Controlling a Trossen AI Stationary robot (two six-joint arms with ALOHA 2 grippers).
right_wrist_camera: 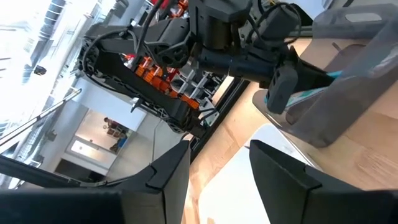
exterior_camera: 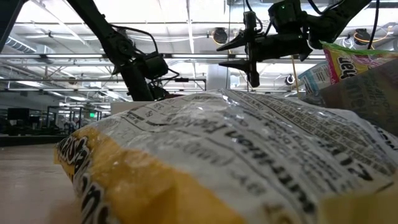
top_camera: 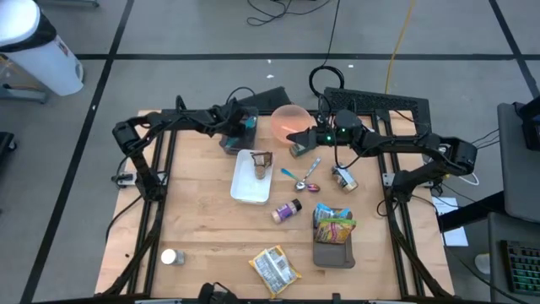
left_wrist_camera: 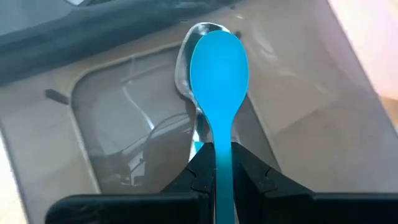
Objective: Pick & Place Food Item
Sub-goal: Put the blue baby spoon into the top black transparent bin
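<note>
Blue spoon (left_wrist_camera: 217, 74) clamped between left gripper (left_wrist_camera: 217, 163) fingers over grey container (left_wrist_camera: 124, 124) near table's (top_camera: 202, 228) far edge, right gripper (top_camera: 293, 138) half-open, empty, over pink bowl (top_camera: 283, 120).

right wrist camera: contents in frame

right gripper (right_wrist_camera: 217, 171): two dark flat fingers (right_wrist_camera: 283, 177) in the foreground, set apart with a gap between them, nothing in that gap.
pale wooden table top (right_wrist_camera: 367, 165): visible beyond the fingers.
white flat item (right_wrist_camera: 249, 186): lies on the wood, seen between and beyond the fingers; its kind cannot be told.
left arm (right_wrist_camera: 174, 43): dark jointed body with cables, reaching across the frame.
left gripper (right_wrist_camera: 311, 78): dark, closed on a light blue object (right_wrist_camera: 311, 93), inside a grey translucent plastic container (right_wrist_camera: 348, 87) resting on the table.
room beyond: white ceiling beams, bright panels.
</note>
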